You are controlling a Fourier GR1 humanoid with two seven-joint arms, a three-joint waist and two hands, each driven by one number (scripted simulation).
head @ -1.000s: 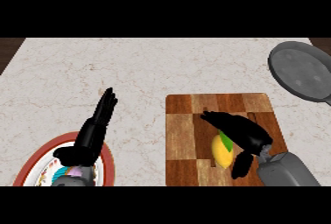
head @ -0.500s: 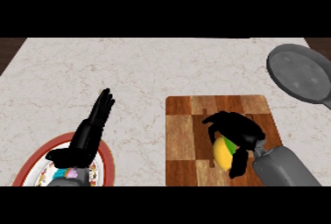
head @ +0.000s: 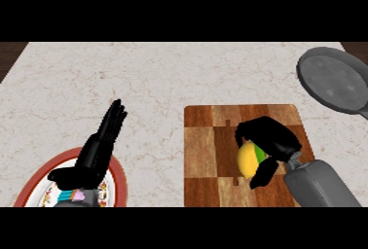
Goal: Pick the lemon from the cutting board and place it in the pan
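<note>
A: At the lower right of the frame, on the cutting board (head: 215, 146), the right hand (head: 271, 137) is curled over the lemon (head: 249, 159), fingers above and thumb below, so it is grasping the fruit.

B: And the lemon itself?

A: It shows yellow under the fingers, apparently resting on the wood; whether it is lifted cannot be told.

B: What would make this step go well?

A: Probably the robot should close fully round the lemon before rising, lift straight up off the board, then carry it toward the pan (head: 332, 81) at the upper right, well apart.

B: The other hand?

A: The left hand (head: 102, 141) rests at the lower left, fingers straight and released, above a red-rimmed plate (head: 37, 177).
</note>
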